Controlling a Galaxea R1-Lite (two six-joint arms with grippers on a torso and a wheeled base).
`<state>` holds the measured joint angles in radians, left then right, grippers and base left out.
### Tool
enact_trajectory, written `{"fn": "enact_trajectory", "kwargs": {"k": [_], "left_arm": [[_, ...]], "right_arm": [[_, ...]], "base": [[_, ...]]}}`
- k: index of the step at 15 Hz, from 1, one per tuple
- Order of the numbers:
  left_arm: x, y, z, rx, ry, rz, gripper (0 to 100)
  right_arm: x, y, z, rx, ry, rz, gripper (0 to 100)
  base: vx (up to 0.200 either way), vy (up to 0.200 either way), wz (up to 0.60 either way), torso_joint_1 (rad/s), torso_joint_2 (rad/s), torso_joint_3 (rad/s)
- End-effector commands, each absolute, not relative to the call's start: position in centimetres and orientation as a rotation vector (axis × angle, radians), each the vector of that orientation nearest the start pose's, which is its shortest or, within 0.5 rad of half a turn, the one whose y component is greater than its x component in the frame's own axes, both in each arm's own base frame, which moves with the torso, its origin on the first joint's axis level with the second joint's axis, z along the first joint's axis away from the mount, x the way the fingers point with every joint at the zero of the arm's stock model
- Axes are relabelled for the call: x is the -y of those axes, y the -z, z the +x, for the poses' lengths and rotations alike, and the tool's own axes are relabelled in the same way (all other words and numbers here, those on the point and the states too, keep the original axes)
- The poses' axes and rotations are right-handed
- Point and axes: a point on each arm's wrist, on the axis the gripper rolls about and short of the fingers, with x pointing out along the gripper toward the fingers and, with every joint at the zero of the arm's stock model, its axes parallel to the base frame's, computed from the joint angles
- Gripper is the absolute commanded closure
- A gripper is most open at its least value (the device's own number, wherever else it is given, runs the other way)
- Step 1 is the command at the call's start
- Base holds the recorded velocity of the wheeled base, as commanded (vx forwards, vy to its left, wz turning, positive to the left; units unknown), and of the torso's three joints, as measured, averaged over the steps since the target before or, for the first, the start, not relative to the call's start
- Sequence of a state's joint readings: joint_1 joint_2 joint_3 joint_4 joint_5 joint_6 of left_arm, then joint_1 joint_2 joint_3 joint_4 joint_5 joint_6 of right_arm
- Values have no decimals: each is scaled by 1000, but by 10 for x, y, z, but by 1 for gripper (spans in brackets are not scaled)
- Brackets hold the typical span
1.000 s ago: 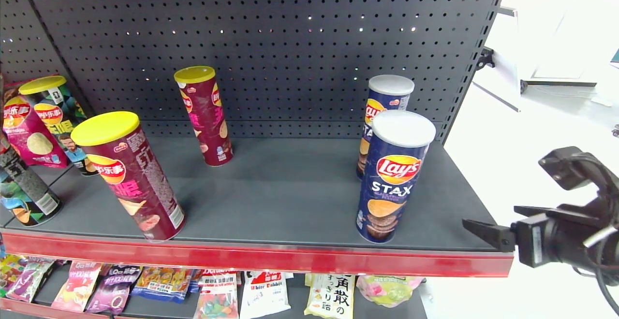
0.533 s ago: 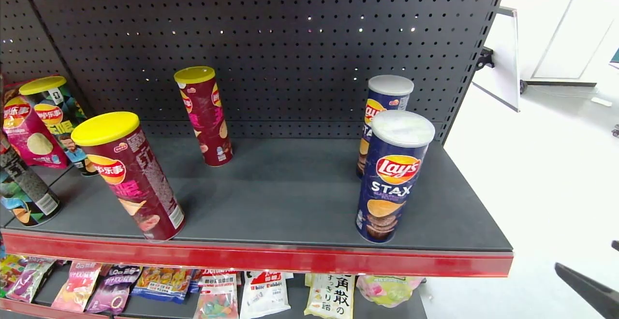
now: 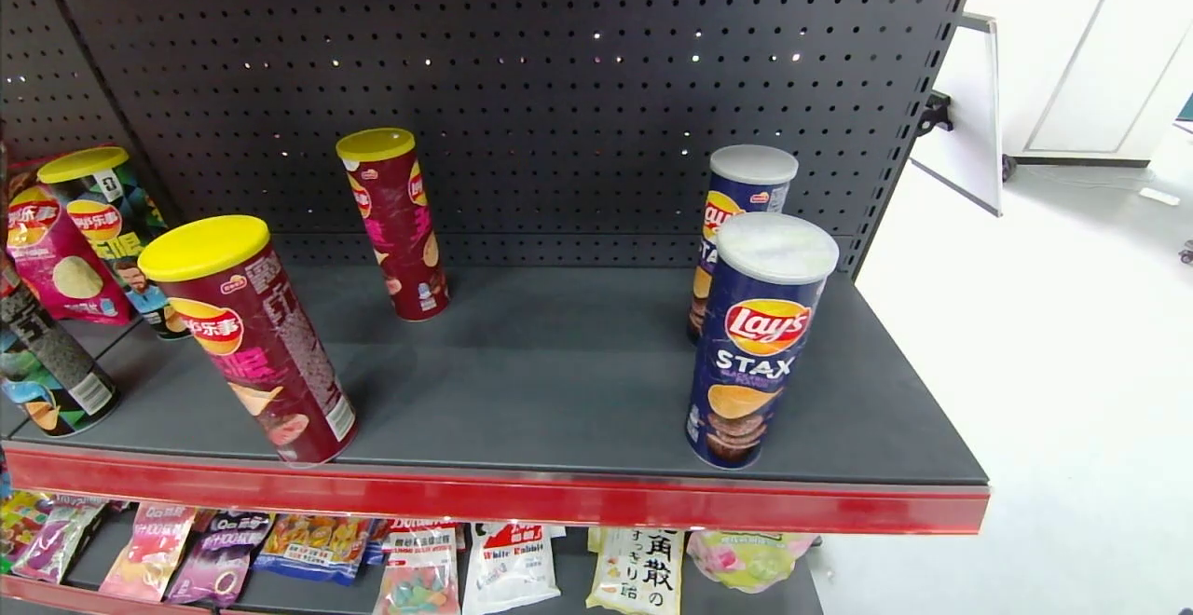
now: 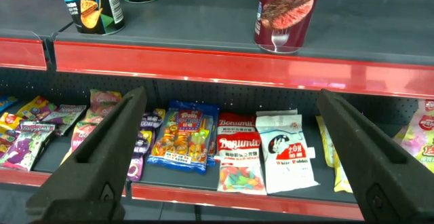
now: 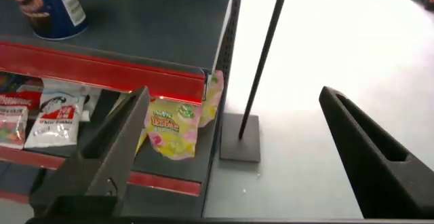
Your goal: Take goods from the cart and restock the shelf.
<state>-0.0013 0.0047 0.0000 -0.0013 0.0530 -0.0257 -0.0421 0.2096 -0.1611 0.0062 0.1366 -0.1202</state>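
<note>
Six chip cans are recorded upright on the shelf (image 3: 559,382), and its red rail (image 3: 494,496) is taken as the reference. The front blue can (image 3: 760,345) is set just behind the red rail, near its right end. The rear blue can (image 3: 743,210) is set directly behind it, farther from the rail and close to the pegboard (image 3: 559,84). Whether the two blue cans touch cannot be determined. The front maroon can (image 3: 247,340) is set just behind the rail, towards its left end. The rear maroon can (image 3: 396,224) is set well back from the rail, left of its middle, near the pegboard.

The left gripper (image 4: 230,95) is held out in front of the rail, below the front maroon can and pointed at the space under the rail. Its fingers are spread wide and nothing is held. The right gripper (image 5: 234,91) is held out in front of the rail's right end, likewise spread wide with nothing between its fingers.

Just inside the rail's left end, two patterned cans (image 3: 112,224) are noted, and a pink bag (image 3: 51,256) on the adjoining shelf. Below the rail, snack bags (image 3: 419,564) are laid in a row. A green bag (image 5: 169,125) is seen below the rail's right end. Beyond that end, a thin pole (image 5: 261,47) on a flat base is observed on the pale floor (image 5: 339,47).
</note>
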Motion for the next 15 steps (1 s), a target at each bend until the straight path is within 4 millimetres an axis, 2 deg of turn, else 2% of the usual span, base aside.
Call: {"fn": "enact_trajectory", "kwargs": {"k": [1, 2, 6, 15], "left_arm": [[-1, -76, -22, -2, -52, -26, 0], [-1, -76, -22, -2, -52, -26, 0], [-1, -76, -22, -2, -51, -26, 0], [-1, -76, -22, -3, -51, -21, 0]], "right_arm": [[-2, -88, -25, 86, -83, -114, 0], [-1, -93, -24, 169, -23, -96, 0], [0, -76, -23, 8, -17, -37, 0], [0, -75, -23, -2, -20, 3, 0]], "base": [[0, 0, 0, 0, 0, 0], [0, 0, 0, 0, 0, 0], [0, 0, 0, 0, 0, 0], [0, 0, 0, 0, 0, 0]]}}
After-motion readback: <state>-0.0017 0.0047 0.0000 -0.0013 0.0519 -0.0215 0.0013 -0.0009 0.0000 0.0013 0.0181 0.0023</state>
